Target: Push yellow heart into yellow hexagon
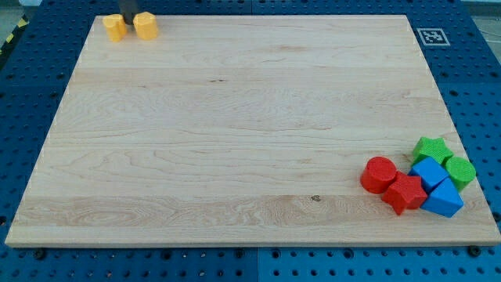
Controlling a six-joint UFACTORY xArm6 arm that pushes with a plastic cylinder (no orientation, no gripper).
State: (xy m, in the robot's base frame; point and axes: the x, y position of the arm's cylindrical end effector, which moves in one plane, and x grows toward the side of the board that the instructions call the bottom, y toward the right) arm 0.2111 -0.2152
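1. Yellow heart (115, 27) sits in the upper left of the frame, close to the far edge of the table (235, 133). Which of the two yellow blocks is the heart is a judgement: the left one shows a notched outline, the right one flatter sides.
2. Yellow hexagon (145, 25) lies just to the heart's right; a thin gap or bare contact between them, too small to tell.
3. My tip (130, 16) comes down at the top of the frame between the two blocks, slightly behind them. No hand on this rig, only the rod, so no open-or-closed state to record.
4. Step in hand, as judged: a push, still under way.
5. Next move calls for getting the tip round to the heart's left side and nudging rightward, gently, since the table edge is near.
6. Heart's orientation: lobes versus point not resolvable; no clear long axis, block looks roughly as wide as deep.
7. Lower right of frame, well apart: red cylinder (379, 174), red block (403, 193), two blue blocks (435, 188), green star (430, 148), green block (459, 170).
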